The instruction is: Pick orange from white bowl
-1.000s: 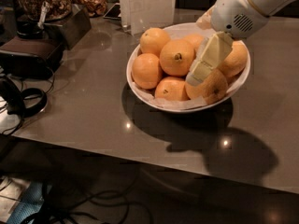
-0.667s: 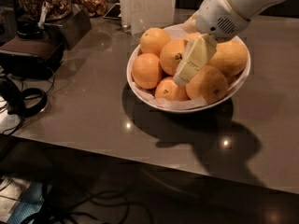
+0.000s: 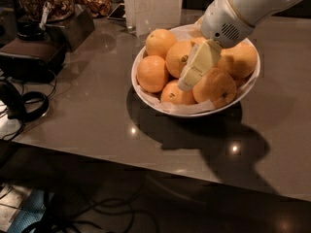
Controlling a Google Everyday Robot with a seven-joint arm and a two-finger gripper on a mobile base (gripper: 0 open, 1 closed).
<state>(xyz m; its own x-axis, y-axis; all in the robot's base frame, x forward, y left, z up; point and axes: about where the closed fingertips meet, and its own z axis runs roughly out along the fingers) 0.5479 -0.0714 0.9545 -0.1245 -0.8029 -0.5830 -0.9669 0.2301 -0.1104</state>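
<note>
Orange (image 3: 175, 55) with a dark stem button sits mid-pile in the white bowl (image 3: 163, 108) on a grey surface (image 3: 87, 115). At far left lie black headphones (image 3: 24, 106) and a dark box (image 3: 34, 52); a pale translucent container (image 3: 153, 6) stands behind the bowl. A smaller orange (image 3: 151, 74) rests at the bowl's left rim. The cream gripper (image 3: 192, 76) slants down against the stem-button orange's right side; it is wide open. The white arm (image 3: 243, 8) enters from upper right.

Dim, hard shadows; gripper (image 3: 187, 83) over white bowl (image 3: 146, 100)
</note>
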